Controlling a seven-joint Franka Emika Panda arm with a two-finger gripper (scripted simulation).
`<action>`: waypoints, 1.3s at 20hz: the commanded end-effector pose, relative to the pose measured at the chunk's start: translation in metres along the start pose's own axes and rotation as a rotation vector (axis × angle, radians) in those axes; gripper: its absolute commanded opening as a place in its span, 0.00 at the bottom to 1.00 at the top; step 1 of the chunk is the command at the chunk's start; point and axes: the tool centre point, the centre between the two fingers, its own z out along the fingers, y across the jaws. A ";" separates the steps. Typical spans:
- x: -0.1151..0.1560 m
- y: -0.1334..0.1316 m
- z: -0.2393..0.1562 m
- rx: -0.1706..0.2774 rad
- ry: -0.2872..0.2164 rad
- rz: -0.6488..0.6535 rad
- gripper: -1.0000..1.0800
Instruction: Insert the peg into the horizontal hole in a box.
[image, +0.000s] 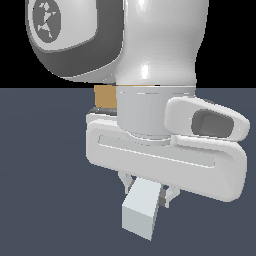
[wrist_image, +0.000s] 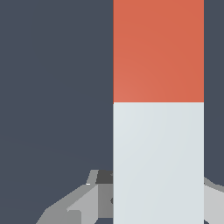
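Tool (image: 146, 192) clamped on peg (image: 141, 209), fingers (image: 125, 181) on either side of pale end. Peg in wrist view (wrist_image: 158, 131): red-orange half away from tool. Box (image: 105, 96) partly hidden behind arm, well apart from peg. Hole not visible.

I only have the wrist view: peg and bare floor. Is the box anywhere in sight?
Observer: Yes. In the exterior view a tan corner of the box shows behind the arm, left of the wrist in that view.
Operator: Can you see the hole?
Observer: No; the arm covers the rest of the box, hole included.
Operator: And the peg's pale end?
Observer: The peg juts out below the pincer, pale end towards the exterior camera.
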 end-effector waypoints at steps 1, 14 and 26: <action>0.024 0.005 -0.008 -0.004 0.001 -0.111 0.00; 0.118 -0.009 -0.031 -0.004 0.001 -0.568 0.00; 0.136 -0.019 -0.036 -0.003 0.002 -0.664 0.00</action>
